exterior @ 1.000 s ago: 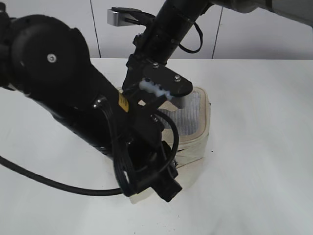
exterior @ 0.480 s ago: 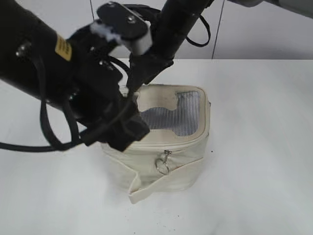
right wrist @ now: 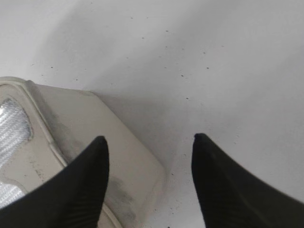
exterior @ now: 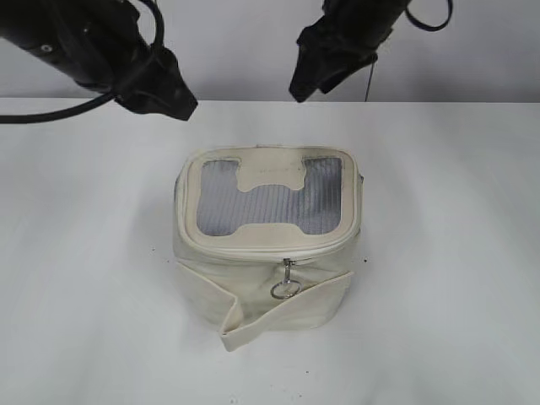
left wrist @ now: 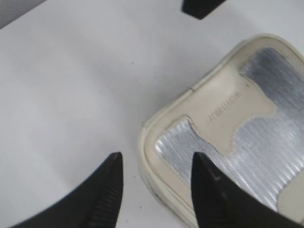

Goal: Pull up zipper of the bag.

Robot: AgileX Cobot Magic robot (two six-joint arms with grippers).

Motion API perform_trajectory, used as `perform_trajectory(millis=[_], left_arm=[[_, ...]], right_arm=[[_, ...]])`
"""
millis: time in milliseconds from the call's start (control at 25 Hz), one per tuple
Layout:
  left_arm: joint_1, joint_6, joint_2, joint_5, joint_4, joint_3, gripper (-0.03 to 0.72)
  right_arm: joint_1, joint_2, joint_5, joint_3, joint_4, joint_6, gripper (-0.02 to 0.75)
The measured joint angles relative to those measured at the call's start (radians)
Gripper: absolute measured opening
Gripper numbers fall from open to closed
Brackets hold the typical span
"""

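Standing upright near the middle of the plain white surface is the small boxy cream-white leatherette bag, its grey mesh top panel facing upward and crossed by a cream H-shaped patch. The cream zipper track runs around the bag's top rim; at the front face a small silver metal slider with a ring pull hangs down against the wall, just above a folded cream band that slants across the lower front. A second slider cannot be made out. Both arms are raised well clear of the bag — the left pincer is above and behind the bag's rear-left corner, the right pincer above its rear-right side. In the left wrist view the two dark ribbed fingers are spread apart with only the surface and the bag's corner visible between them. In the right wrist view the fingers are likewise spread, framing a cream side wall of the bag and bare surface — nothing is pinched by either pincer. In the exterior view the black arm ends sit at the top edge, apart from the bag.
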Motion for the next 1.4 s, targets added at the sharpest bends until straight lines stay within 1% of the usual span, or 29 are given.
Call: perform_trajectory(millis=[120,240,400,600,720,840,960,1120,1280,1360,1400], left_arm=[[0.035,0.021,0.072,0.0,-0.002,-0.079,0.37],[0.039,0.077,0.163,0.012,-0.034,-0.177,0.372],[0.039,0.186,0.311,0.087,-0.15,-0.343,0.381],[0.039,0.318,0.501,0.246,-0.316,-0.57,0.43],[0.039,0.354,0.605,0.354,-0.395,-0.694,0.44],[0.039,0.366,0.693,0.454,-0.445,-0.788,0.442],[0.039,0.367,0.743,0.499,-0.473,-0.823,0.442],[0.039,0.369,0.777,0.513,-0.482,-0.829,0.442],[0.039,0.369,0.803,0.515,-0.493,-0.832,0.442],[0.038,0.369,0.813,0.519,-0.499,-0.836,0.412],[0.036,0.369,0.815,0.522,-0.501,-0.838,0.367]], right_arm=[[-0.051,-0.041,0.0,0.034,-0.001,0.002,0.44],[-0.102,-0.093,0.0,0.1,-0.002,0.003,0.44],[-0.156,-0.177,-0.001,0.225,-0.005,0.032,0.44],[-0.187,-0.285,-0.001,0.401,-0.006,0.074,0.44],[-0.187,-0.333,-0.001,0.494,-0.006,0.115,0.44],[-0.187,-0.361,-0.001,0.574,-0.006,0.128,0.44],[-0.187,-0.378,-0.002,0.643,-0.006,0.132,0.44],[-0.187,-0.39,-0.013,0.726,-0.006,0.133,0.44],[-0.187,-0.39,-0.01,0.762,-0.005,0.133,0.44],[-0.187,-0.391,-0.012,0.763,0.002,0.133,0.44],[-0.187,-0.392,-0.016,0.763,0.002,0.133,0.44]])
